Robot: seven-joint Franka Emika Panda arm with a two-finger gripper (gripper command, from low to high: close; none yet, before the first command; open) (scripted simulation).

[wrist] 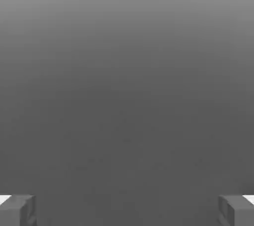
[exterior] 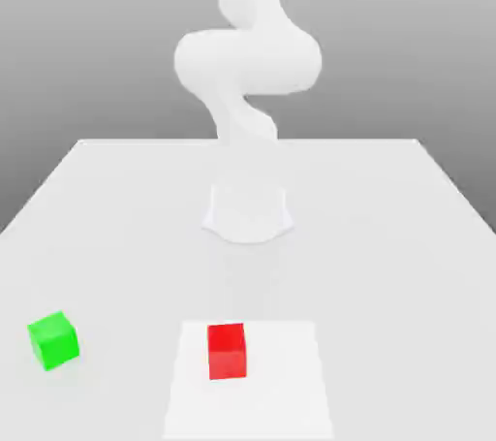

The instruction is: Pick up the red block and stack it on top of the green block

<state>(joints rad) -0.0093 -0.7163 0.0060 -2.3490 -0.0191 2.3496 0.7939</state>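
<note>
While the jaws stand wide apart, nothing lies between them.

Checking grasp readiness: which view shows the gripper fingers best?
Hand view. Both fingers sit at opposite lower corners, wide apart, with nothing between them, so the gripper is open. In the exterior view I can't make out the fingers.

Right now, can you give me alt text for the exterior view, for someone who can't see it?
A red block sits on a white table near the front edge, with a green block apart from it toward the exterior view's left. A white robot arm rises behind them, touching neither.
</note>
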